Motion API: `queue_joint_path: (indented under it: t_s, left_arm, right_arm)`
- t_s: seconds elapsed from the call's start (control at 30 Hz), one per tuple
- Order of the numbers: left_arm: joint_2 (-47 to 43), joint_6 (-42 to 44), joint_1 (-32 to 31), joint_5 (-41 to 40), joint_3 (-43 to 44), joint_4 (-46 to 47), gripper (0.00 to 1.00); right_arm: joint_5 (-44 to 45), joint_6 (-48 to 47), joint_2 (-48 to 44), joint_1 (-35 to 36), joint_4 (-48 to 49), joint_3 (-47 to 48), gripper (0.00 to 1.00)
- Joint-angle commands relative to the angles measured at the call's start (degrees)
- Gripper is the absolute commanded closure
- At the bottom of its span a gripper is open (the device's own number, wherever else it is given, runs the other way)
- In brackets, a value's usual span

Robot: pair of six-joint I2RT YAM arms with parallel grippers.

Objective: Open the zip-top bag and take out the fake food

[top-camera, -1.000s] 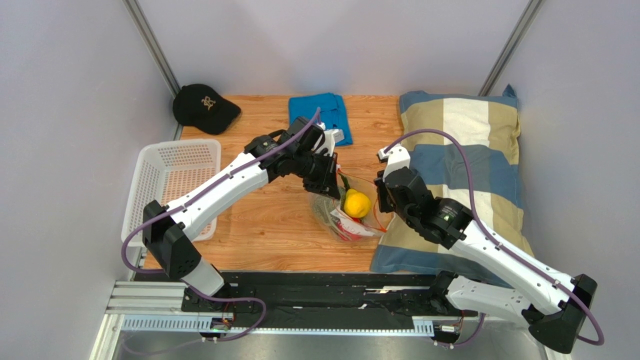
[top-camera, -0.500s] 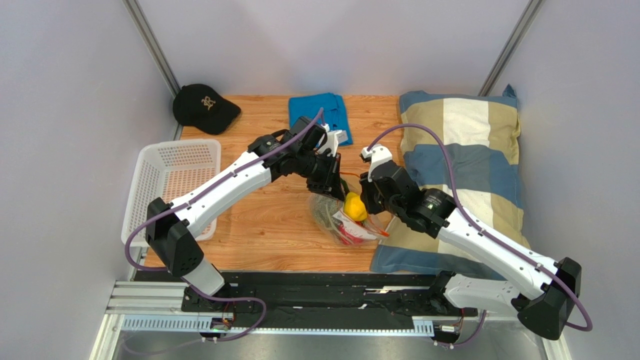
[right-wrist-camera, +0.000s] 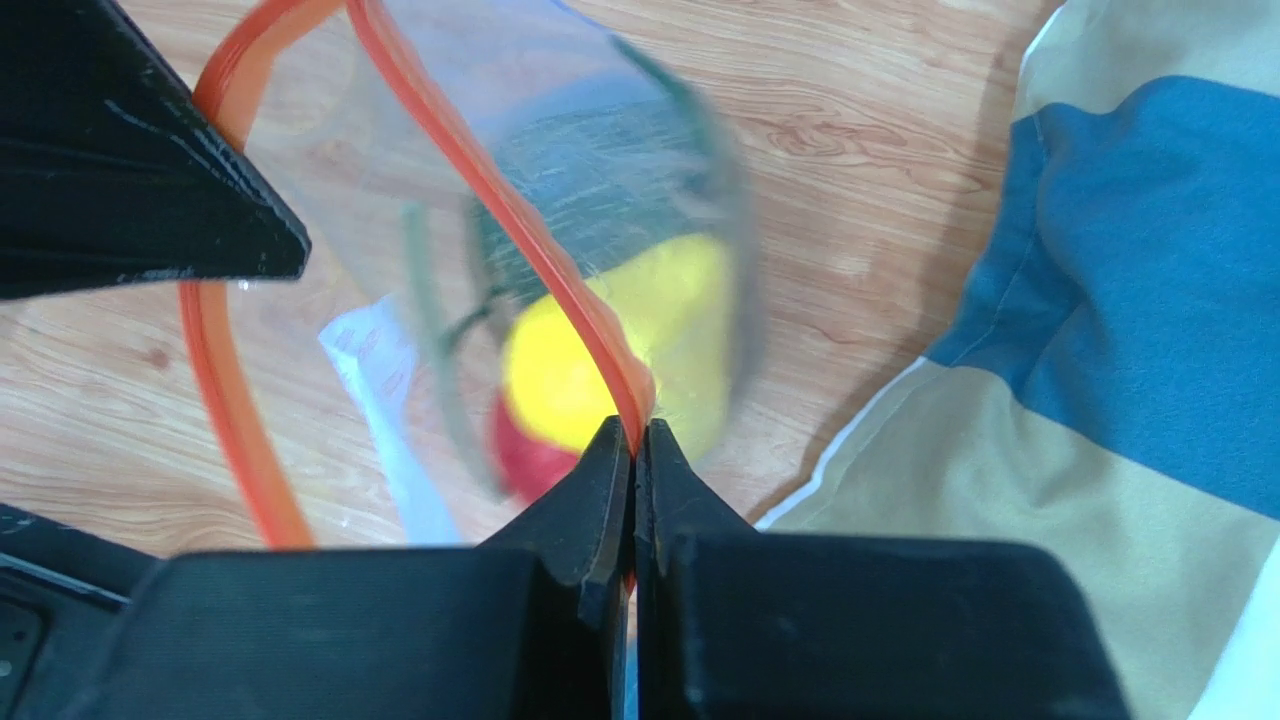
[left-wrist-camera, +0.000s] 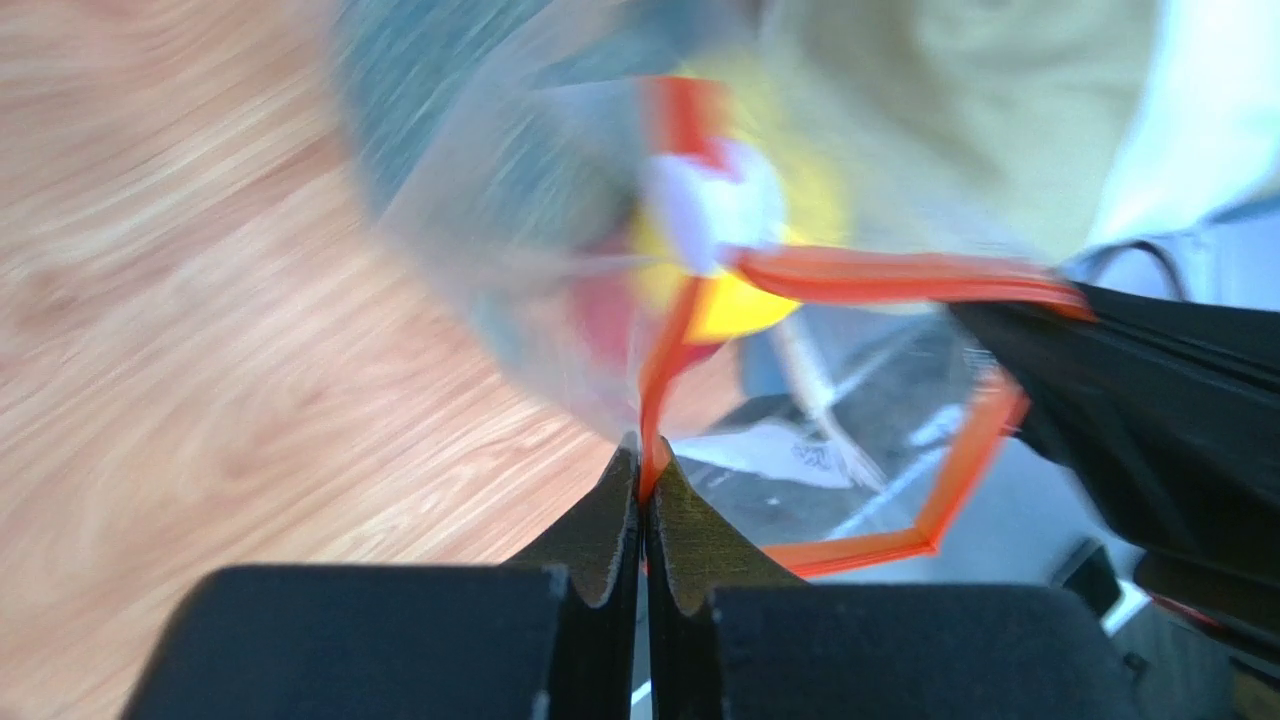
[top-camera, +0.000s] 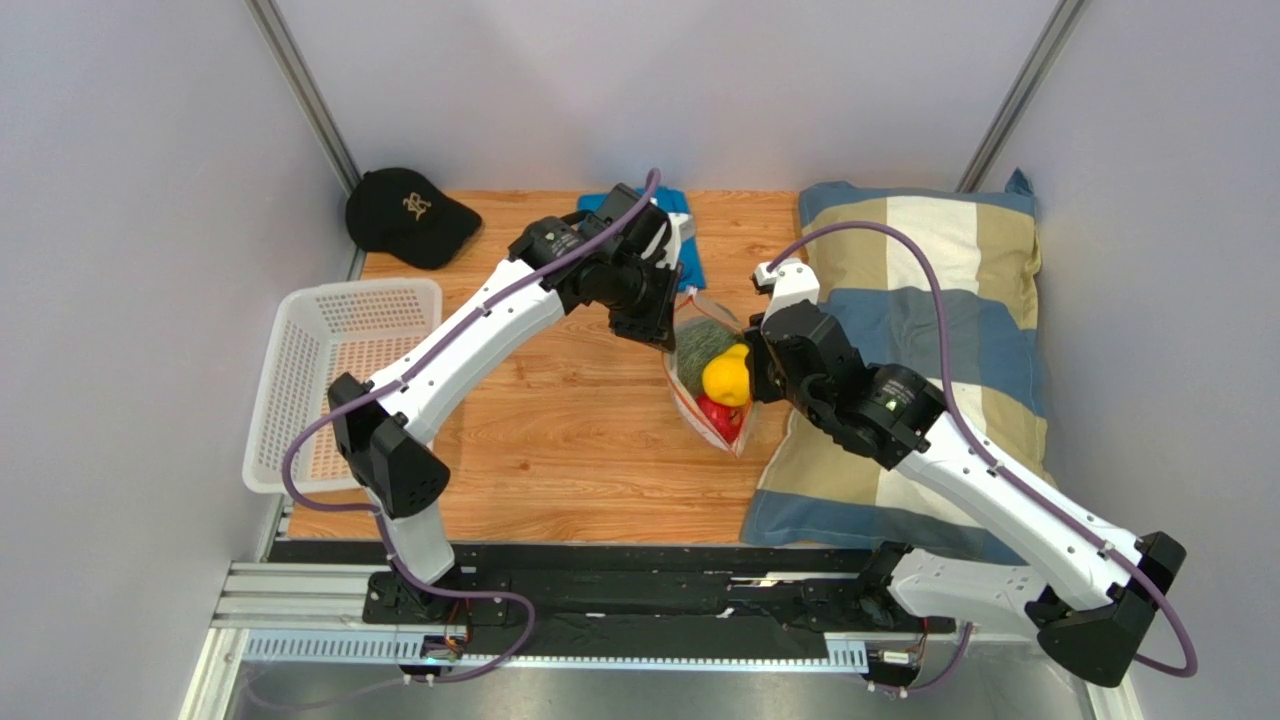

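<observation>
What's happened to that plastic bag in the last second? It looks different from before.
The left gripper pulled toward the far side of the table, dragging the zip-top bag along; slumped in a heap before, the bag is now stretched between both grippers. The right gripper moved in and pinches the orange zip strip, as the left does. The fake food stays inside; cap, basket and pillow are unmoved.

Open tabletop (top-camera: 541,435) lies left of the zip-top bag (top-camera: 699,402); pillow (top-camera: 962,300) crowds its right.
</observation>
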Motion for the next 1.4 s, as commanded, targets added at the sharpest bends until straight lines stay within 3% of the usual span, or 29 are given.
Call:
queue_joint_path:
  t_s: [0.0,0.13,0.33,0.43,0.53,0.7,0.77,0.8,0.87,0.97,1.07,1.13,1.37]
  left_arm:
    - [-1.1,1.6,3.4,-6.7,-2.9,-6.0,0.97]
    - [-6.5,1.2,3.7,-1.6,-9.7,-0.8,0.73]
    - [-17.4,-5.6,2.8,18.3,-18.5,15.1,0.67]
    - [-19.4,-9.0,0.7,18.3,-24.4,23.2,0.70]
    - [-16.6,-10.0,0.2,19.6,-25.0,25.6,0.71]
    - [-11.9,-8.4,0.0,12.5,-24.0,24.2,0.70]
    - [-9.4,-6.7,-0.2,10.3,-23.8,24.0,0.76]
    - [-9.0,-5.8,-0.4,9.0,-24.8,24.4,0.84]
    - [-9.9,-3.2,-0.4,6.1,-27.3,27.2,0.86]
    - [-11.4,1.2,-0.4,4.3,-31.0,30.6,0.83]
    - [-11.1,4.6,-0.5,6.0,-32.4,32.2,0.73]
    - [-11.2,7.1,-1.6,6.4,-33.8,34.7,0.61]
    - [-9.5,17.3,-3.1,4.7,-35.7,36.6,0.54]
  right_arm:
    - [-2.1,4.1,0.2,-0.2,1.8,0.7,1.00]
    - [-6.5,7.7,3.3,-0.1,6.0,-1.9,1.00]
    - [-10.8,11.8,7.2,-0.2,7.1,-0.1,1.00]
    - [-11.9,13.1,8.8,-0.2,5.3,2.5,1.00]
    - [-12.5,14.1,9.2,-0.2,4.7,4.2,1.00]
    - [-12.6,15.0,8.9,-0.2,4.3,4.5,1.00]
    - [-12.7,15.8,8.5,-0.1,4.1,4.2,1.00]
    - [-12.8,16.0,8.1,-0.2,4.4,3.8,1.00]
    - [-12.8,16.1,7.9,-0.2,4.4,3.6,1.00]
    - [-13.1,16.0,7.6,-0.5,4.3,3.3,1.00]
    - [-13.9,16.1,7.4,-0.9,4.5,2.7,1.00]
    - [-14.8,16.5,7.5,-1.4,4.5,2.4,1.00]
    - [-18.1,16.8,7.4,-2.8,4.6,1.9,1.00]
